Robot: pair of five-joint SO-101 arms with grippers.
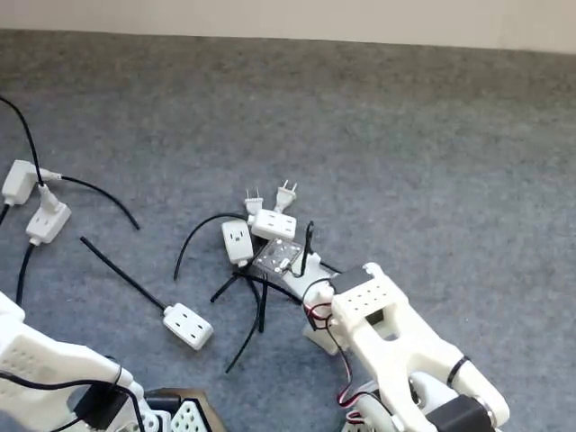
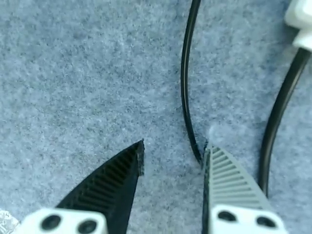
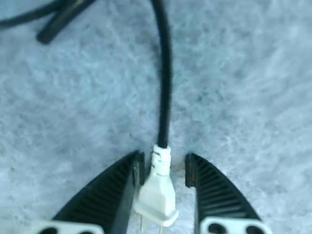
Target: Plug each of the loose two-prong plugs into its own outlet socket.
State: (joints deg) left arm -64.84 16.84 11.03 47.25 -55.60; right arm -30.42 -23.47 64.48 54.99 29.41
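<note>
In the right wrist view a white two-prong plug [image 3: 157, 195] on a black cable [image 3: 165, 78] lies on the carpet between the fingers of my right gripper [image 3: 163, 161]. The gripper is open, with a small gap on one side of the plug. My left gripper [image 2: 174, 148] is open just above bare carpet, and the cut end of a black cable [image 2: 187, 87] lies beside its pale fingertip [image 2: 214, 161]. In the high view, white outlet sockets [image 1: 237, 241] [image 1: 273, 225] and two plugs [image 1: 254, 202] [image 1: 286, 193] sit clustered mid-table, just beyond the right arm [image 1: 396, 342].
Another white socket [image 1: 187, 324] with a black cable lies in front of the left arm [image 1: 54, 369]. Two white plug-and-socket pieces [image 1: 18, 180] [image 1: 45, 220] lie at the far left edge. Loose black cables [image 1: 247, 306] cross near the cluster. A white plug body [image 2: 300, 19] sits beyond the left gripper.
</note>
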